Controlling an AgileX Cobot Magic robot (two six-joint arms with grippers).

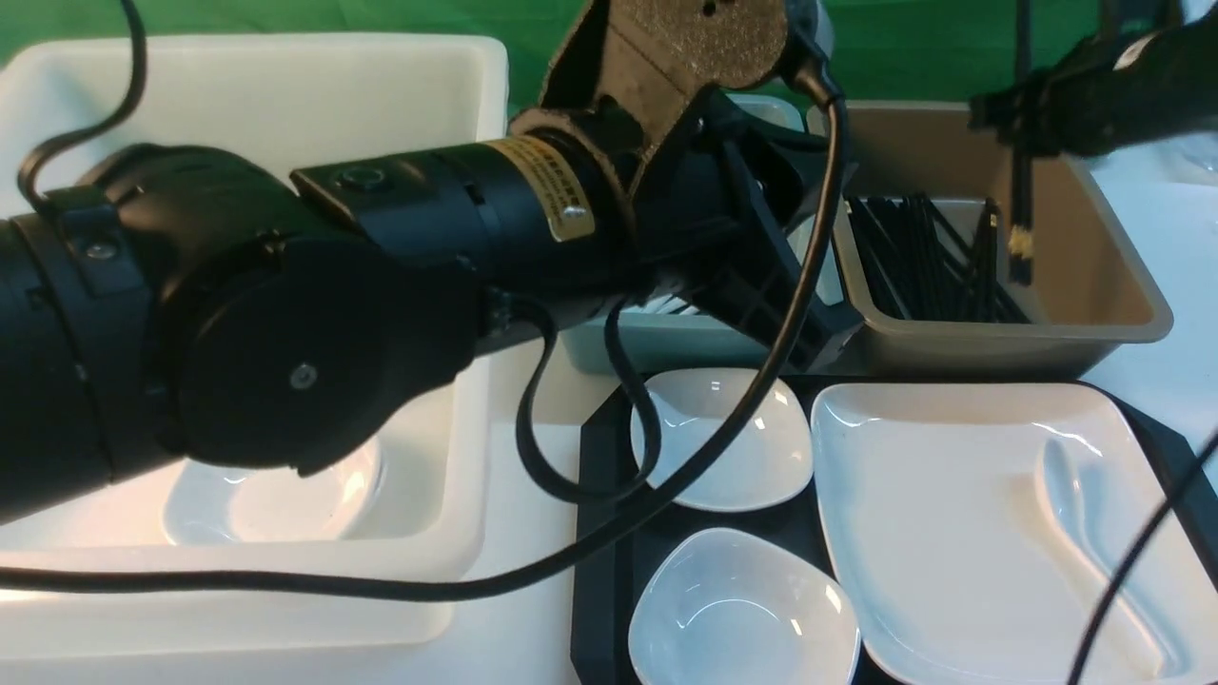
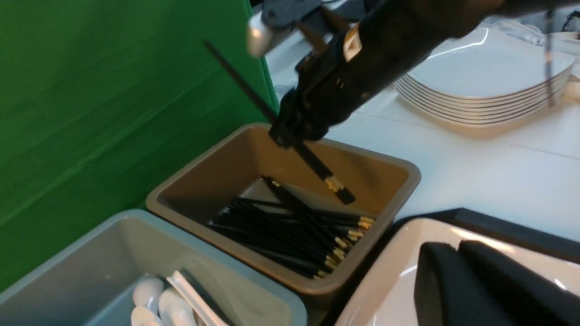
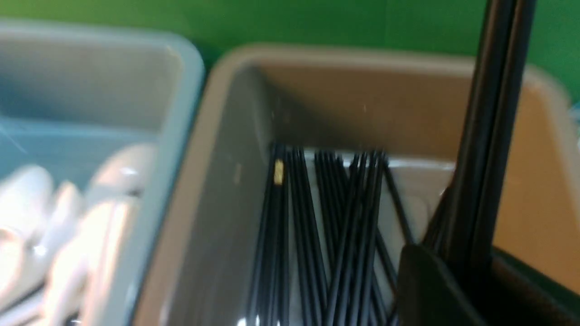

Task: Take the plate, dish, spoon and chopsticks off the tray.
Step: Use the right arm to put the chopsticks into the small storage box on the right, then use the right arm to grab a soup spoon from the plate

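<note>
Two tools: right tool (image 2: 290,135) clamps chopsticks (image 2: 320,168), left tool (image 2: 455,249) together; only left wrist view shows stacked plates (image 2: 480,77)

I can read no text anywhere. A gold label (image 1: 557,190) is wrapped round my left arm (image 1: 409,209) just behind the wrist joint, and its dark lines of print are too small and blurred to make out. A small tag (image 2: 352,41) in gold and white on my right arm (image 2: 389,50) is just as illegible.
</note>
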